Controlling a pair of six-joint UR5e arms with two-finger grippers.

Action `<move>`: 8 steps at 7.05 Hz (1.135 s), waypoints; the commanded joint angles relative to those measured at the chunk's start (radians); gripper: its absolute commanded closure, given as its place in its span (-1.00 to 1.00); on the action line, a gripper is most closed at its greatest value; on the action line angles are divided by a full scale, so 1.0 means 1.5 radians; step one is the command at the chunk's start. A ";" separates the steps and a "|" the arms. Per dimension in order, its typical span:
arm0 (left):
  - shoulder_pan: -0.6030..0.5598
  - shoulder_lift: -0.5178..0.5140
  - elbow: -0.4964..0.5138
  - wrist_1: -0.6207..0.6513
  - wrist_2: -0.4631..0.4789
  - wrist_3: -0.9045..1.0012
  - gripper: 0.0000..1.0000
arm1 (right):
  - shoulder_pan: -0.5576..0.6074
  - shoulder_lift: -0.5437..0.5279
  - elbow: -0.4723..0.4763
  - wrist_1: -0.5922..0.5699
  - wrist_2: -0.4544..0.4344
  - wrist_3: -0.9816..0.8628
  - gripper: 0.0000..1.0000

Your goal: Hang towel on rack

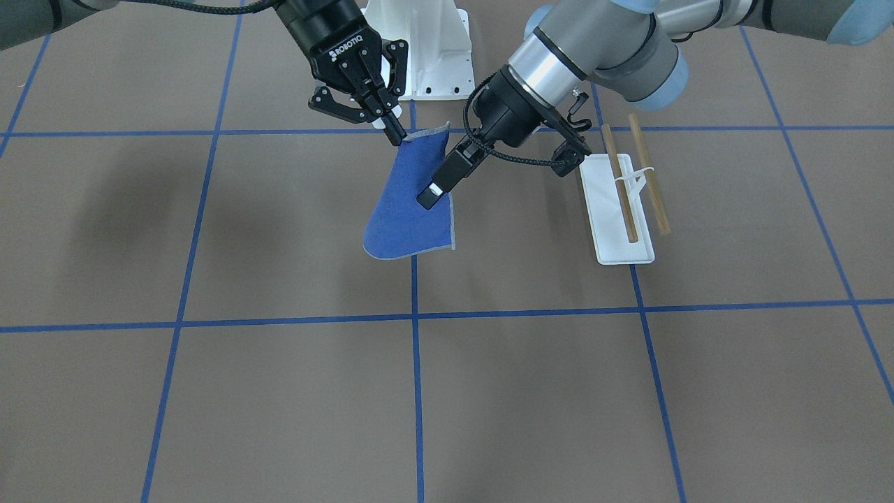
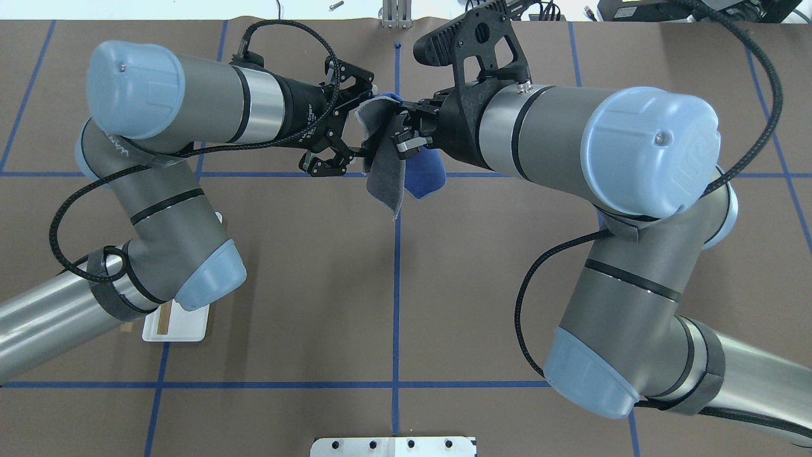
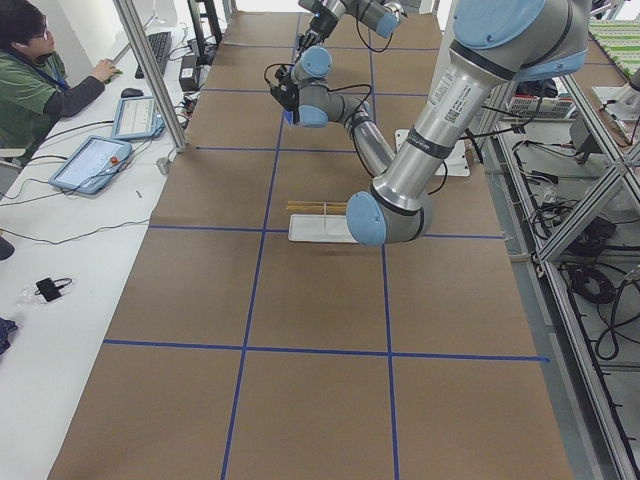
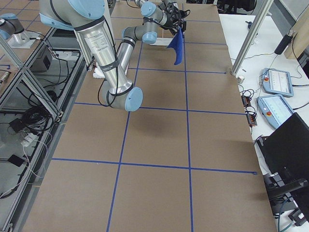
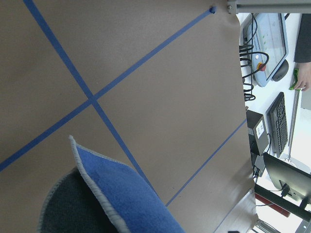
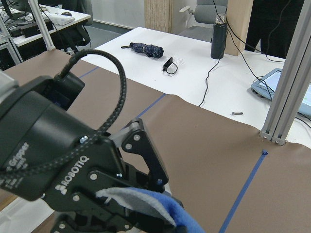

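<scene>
The blue towel (image 1: 408, 209) hangs in the air from its top corner, greyish underside toward the robot (image 2: 384, 171). My right gripper (image 1: 394, 134) is shut on that corner. My left gripper (image 2: 369, 124) is open beside the towel's upper edge; one of its fingers (image 1: 438, 187) lies across the blue face, and I cannot tell if it touches. The towel's curled edge fills the bottom of the left wrist view (image 5: 121, 194). The rack (image 1: 614, 237) stands on the table to my left of the towel, its two dowels (image 1: 621, 188) bare. My left arm partly hides it in the overhead view (image 2: 187, 327).
The large white bolted pedestal (image 1: 426, 56) stands at the robot's side of the table, just behind the grippers. An operator (image 3: 30, 60) sits at a desk with tablets along the far side. Blue tape lines (image 1: 415, 391) grid the brown table.
</scene>
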 commanded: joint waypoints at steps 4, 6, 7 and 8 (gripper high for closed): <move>-0.010 0.003 0.000 -0.008 0.001 0.007 1.00 | -0.034 -0.036 0.047 0.000 0.003 0.009 0.56; -0.010 0.003 -0.001 -0.006 0.001 0.007 1.00 | -0.036 -0.042 0.056 -0.009 0.009 0.173 -1.00; -0.014 0.003 -0.001 -0.005 0.001 0.008 1.00 | -0.024 -0.052 0.055 -0.035 0.037 0.175 -1.00; -0.026 0.008 -0.008 -0.003 -0.001 0.011 1.00 | 0.020 -0.052 0.055 -0.116 0.101 0.178 -1.00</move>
